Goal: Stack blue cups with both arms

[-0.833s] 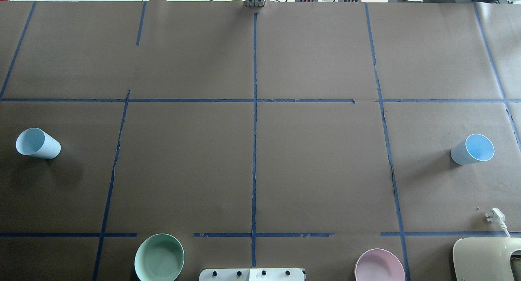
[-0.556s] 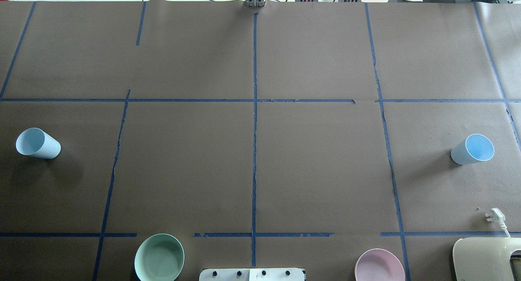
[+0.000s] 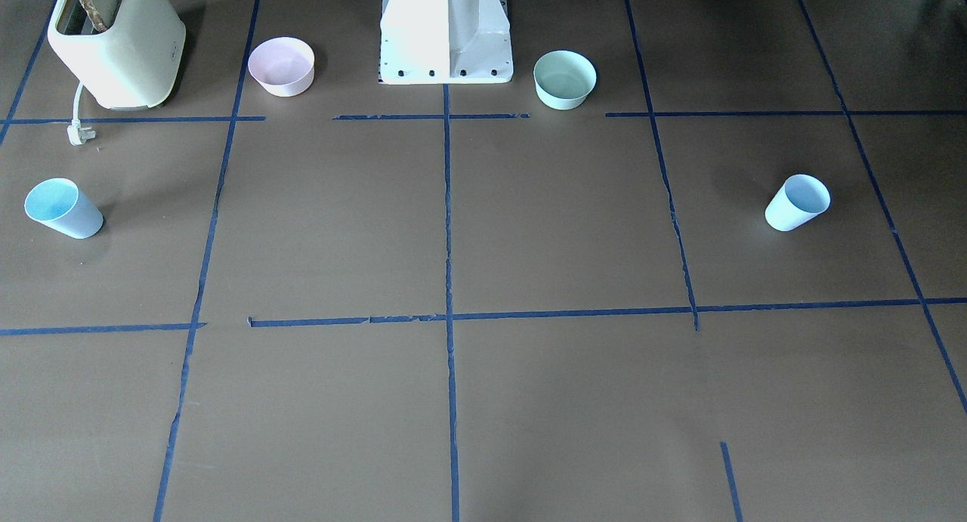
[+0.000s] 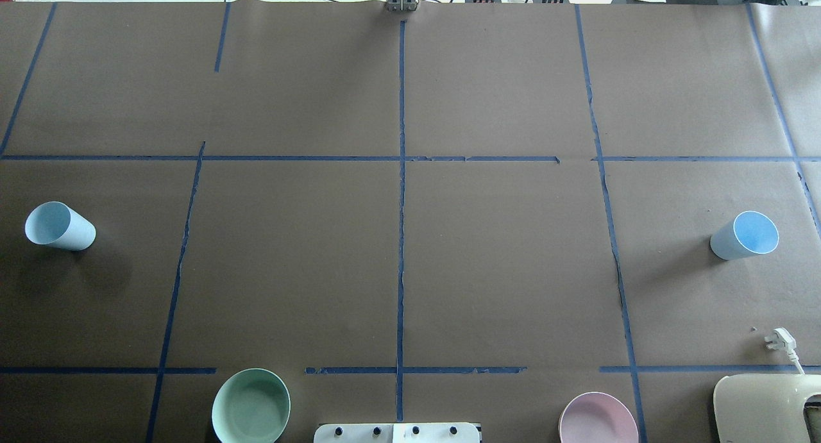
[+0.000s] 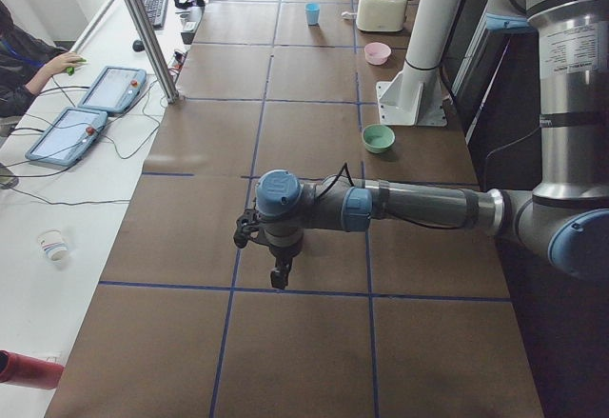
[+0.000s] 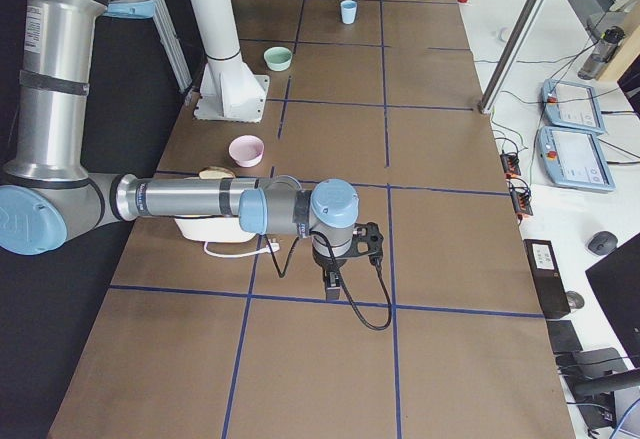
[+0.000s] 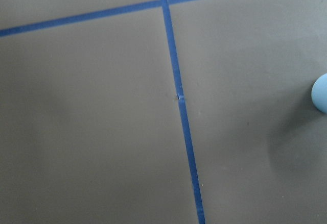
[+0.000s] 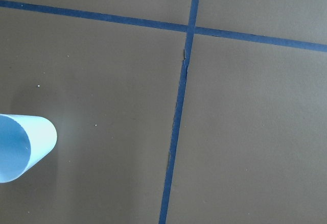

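Left cup (image 4: 59, 225): sitting upright way out at the left end of the table (image 4: 288, 270), nothing touching it.
Right cup (image 4: 744, 235): standing upright at the right end, well apart from the other one.
Left gripper (image 5: 279, 280): hanging above the table, pointing down, released.
Right gripper (image 6: 334, 292): also pointing down, released too.

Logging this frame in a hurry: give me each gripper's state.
Left gripper: open.
Right gripper: open.
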### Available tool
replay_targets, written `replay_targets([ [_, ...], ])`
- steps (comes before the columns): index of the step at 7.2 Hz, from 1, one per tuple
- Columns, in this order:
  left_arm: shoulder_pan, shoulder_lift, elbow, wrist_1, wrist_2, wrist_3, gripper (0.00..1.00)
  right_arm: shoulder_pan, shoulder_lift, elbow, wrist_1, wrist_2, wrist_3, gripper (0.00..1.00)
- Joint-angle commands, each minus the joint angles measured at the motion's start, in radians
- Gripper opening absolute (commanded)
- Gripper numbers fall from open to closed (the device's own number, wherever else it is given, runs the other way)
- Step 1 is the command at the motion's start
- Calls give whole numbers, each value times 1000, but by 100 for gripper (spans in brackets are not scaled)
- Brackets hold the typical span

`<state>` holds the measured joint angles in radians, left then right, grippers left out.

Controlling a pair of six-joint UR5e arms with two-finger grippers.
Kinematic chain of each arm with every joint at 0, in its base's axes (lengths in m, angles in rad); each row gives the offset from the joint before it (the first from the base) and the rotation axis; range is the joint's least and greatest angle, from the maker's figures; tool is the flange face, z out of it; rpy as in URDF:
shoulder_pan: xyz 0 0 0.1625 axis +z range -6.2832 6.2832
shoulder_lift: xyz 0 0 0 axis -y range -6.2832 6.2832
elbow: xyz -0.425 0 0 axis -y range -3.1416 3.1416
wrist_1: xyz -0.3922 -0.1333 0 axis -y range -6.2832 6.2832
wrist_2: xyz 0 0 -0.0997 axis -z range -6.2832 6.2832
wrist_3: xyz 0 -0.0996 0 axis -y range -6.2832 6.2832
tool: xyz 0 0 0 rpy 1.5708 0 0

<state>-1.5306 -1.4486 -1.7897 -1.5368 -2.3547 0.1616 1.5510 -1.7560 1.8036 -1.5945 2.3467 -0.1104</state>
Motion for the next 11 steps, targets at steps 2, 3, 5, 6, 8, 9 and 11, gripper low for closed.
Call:
replay_targets([
  [2, 76, -58, -16, -125, -2, -256, 100, 0, 0, -3, 21, 3, 3, 100],
  [3, 178, -46, -5, -267, 11, -447, 100, 0, -2, -3, 21, 3, 3, 100],
  [5, 329, 5, 3, -452, 95, -717, 100, 0, -2, -6, 21, 3, 5, 100],
  [6, 398, 14, 6, -518, 145, -822, 100, 0, -3, -6, 21, 3, 3, 100],
  [8, 481, 40, 27, -575, 204, -875, 100, 0, -3, -7, 21, 3, 3, 100],
  [9, 519, 39, 30, -580, 206, -911, 100, 0, -3, -9, 21, 3, 3, 100],
  [11, 534, 33, 46, -580, 204, -916, 93, 0, -7, -12, 21, 3, 0, 100],
])
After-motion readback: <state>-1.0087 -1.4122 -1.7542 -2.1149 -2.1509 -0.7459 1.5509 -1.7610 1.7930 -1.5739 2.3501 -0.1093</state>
